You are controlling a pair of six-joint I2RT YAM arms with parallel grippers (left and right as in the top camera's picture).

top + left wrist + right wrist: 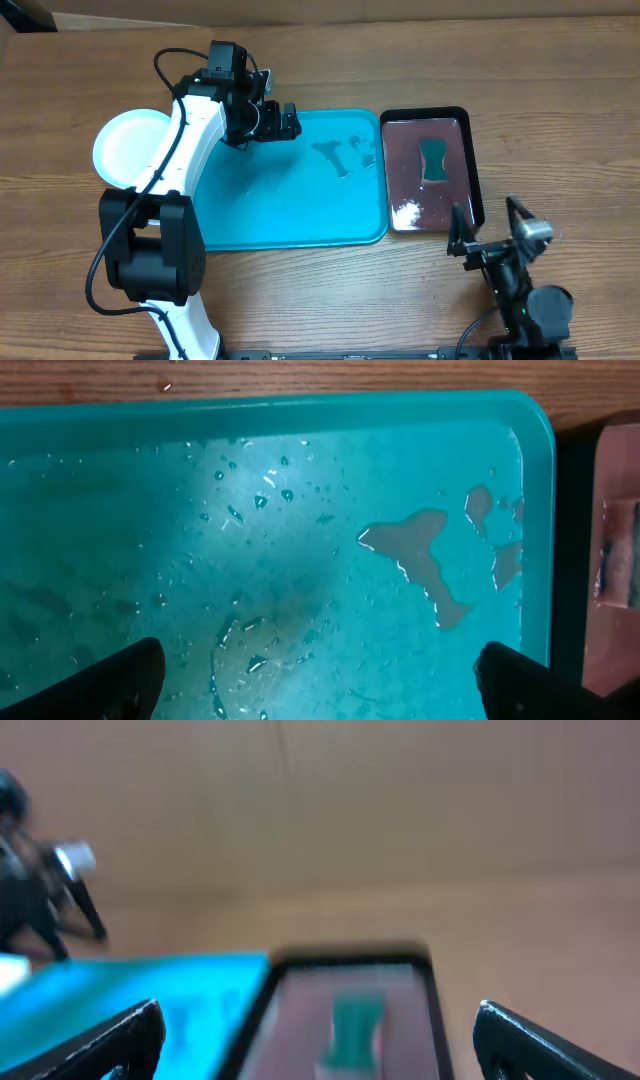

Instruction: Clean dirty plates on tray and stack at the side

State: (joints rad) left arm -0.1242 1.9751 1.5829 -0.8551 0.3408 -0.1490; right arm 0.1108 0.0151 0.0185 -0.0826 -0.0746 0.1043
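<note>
Plates [126, 146] lay on the bench [560, 100] beside the left edge of the tray [300, 228], well to the left of the left end effector [290, 122], only a white one showing, partly under the arm [188, 135]. That end effector hovered over the wet tray, fingers wide apart and empty, puddles [345, 155] just ahead of it. The right end effector [485, 228], likewise spread and empty, hung just short of the black tray [476, 180] holding a green sponge [434, 160].

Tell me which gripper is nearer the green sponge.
Right. The right gripper is open beside the black tray holding the sponge; the left gripper is open over the turquoise tray, farther away.
</note>
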